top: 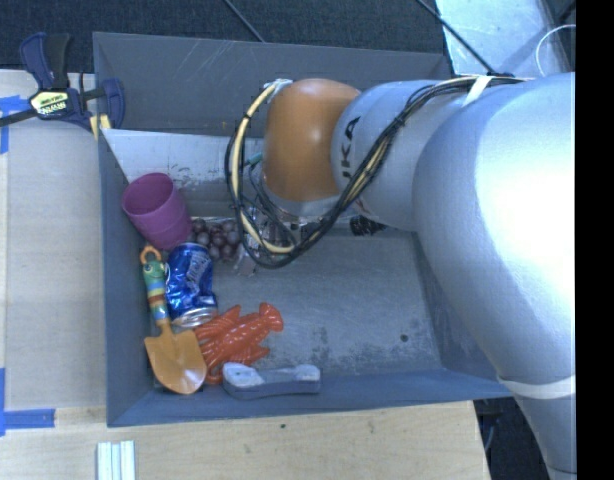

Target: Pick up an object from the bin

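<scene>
Camera view: gripper (253, 244), state unclear, beside dark grapes (219, 236), purple cup (157, 208), blue can (190, 283).

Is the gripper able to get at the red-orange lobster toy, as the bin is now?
Probably yes. The lobster toy lies uncovered, with bare bin floor on its right in the view. The gripper is by the dark grapes. Only the blue can and orange shovel crowd its left side.

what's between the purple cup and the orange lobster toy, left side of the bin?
In the camera view, a crushed blue can lies between them, just below the purple cup and up-left of the orange lobster toy.
</scene>
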`<state>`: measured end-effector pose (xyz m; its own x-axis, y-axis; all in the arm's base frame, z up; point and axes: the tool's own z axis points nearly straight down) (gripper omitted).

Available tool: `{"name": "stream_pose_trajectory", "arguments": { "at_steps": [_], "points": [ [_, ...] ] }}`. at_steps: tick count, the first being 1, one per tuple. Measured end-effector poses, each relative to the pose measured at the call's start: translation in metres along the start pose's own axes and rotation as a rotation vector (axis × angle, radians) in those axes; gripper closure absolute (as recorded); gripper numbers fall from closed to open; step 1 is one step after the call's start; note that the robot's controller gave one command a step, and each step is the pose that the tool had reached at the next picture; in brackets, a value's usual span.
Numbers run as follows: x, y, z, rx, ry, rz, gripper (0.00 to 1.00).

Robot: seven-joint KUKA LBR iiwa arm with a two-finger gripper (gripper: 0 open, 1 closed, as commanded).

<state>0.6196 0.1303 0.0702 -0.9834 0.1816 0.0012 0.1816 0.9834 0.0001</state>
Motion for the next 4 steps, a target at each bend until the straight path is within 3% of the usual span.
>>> {"name": "stream_pose_trajectory", "arguments": {
  "at_steps": [1, 2, 3, 4],
  "points": [
    [0.001, -0.001, -0.016, 0.000, 0.001, 0.001, 1.00],
    [0.002, -0.001, -0.059, 0.002, 0.005, 0.001, 1.00],
    [0.000, -0.001, -0.106, -0.001, -0.002, -0.001, 1.00],
    [-0.001, -0.001, -0.121, -0.002, -0.005, -0.001, 1.00]
  ]
}}
